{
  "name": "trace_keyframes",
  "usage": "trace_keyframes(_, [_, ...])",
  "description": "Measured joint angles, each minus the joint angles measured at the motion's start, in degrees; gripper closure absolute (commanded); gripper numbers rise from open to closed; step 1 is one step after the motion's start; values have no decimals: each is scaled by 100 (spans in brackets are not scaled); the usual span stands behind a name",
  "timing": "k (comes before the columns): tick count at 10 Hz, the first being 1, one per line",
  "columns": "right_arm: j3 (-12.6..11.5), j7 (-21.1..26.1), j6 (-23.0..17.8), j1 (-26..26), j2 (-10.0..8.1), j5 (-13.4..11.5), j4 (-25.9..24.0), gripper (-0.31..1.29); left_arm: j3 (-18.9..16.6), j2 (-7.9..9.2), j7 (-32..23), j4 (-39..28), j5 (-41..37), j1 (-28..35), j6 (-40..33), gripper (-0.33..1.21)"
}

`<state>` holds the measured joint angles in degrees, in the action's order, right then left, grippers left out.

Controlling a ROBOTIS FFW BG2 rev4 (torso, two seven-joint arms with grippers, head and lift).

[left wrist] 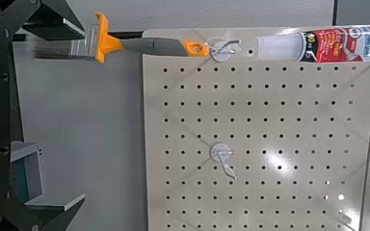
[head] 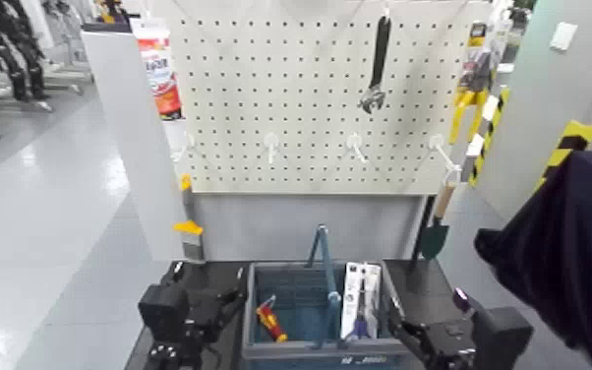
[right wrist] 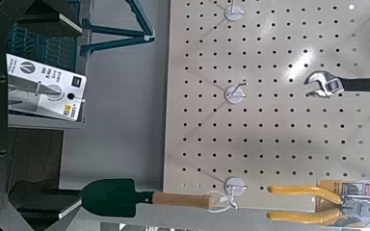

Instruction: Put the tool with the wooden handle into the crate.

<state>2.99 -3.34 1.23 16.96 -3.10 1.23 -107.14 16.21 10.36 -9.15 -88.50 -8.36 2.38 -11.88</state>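
Note:
The trowel (head: 436, 218), with a dark green blade and a wooden handle, hangs from a hook at the pegboard's lower right, blade down. It also shows in the right wrist view (right wrist: 145, 198). The blue-grey crate (head: 256, 307) stands below the pegboard's middle with its blue bail handle up; it also shows in the right wrist view (right wrist: 27, 43). My left gripper (head: 194, 307) is open and empty, low at the crate's left. My right gripper (head: 436, 339) is open and empty, low at the crate's right, below the trowel.
A black wrench (head: 376, 61) hangs at the pegboard's top. Yellow-handled pliers (head: 469, 103) hang at the right and a sealant tube (head: 159, 71) at the left. A red-handled tool (head: 270, 321) and a white package (head: 361, 293) lie in the crate. A dark cloth shape (head: 567, 246) stands at the right.

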Motion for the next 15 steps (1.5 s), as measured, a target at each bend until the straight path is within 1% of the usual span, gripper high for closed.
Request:
trace_keyframes(4, [-8,-10,4,0,11,0,10,7,-13,-8,9,0,-41,16,5,13])
trace_keyframes(5, [-75,-93,18,-1,16,0,28,7,-18,-8,21,0,-49,17,10,13])
trace_keyframes(7, [-379,-476,86,-110,-23,-14,99,7,-15,-13,54,0,-66,17,18,13])
trace_keyframes(8, [-577,-830,107,-264,-83,7,201,7,-13,-16,94,0,-73,17,2,13])
trace_keyframes(10, [-934,-1399,118,-573,-196,206,470,7,-6,-18,114,0,-83,17,-5,12])
trace_keyframes(11, [-1079,-1709,139,-755,-289,303,633,7,-9,-23,123,0,-87,18,-6,13])
trace_keyframes(12, [-1159,-1894,170,-906,-375,370,766,7,-15,-25,129,0,-92,23,-8,12])
trace_keyframes(15, [-1256,-2057,193,-1231,-635,472,1054,7,-22,-26,142,0,-96,25,-8,12])
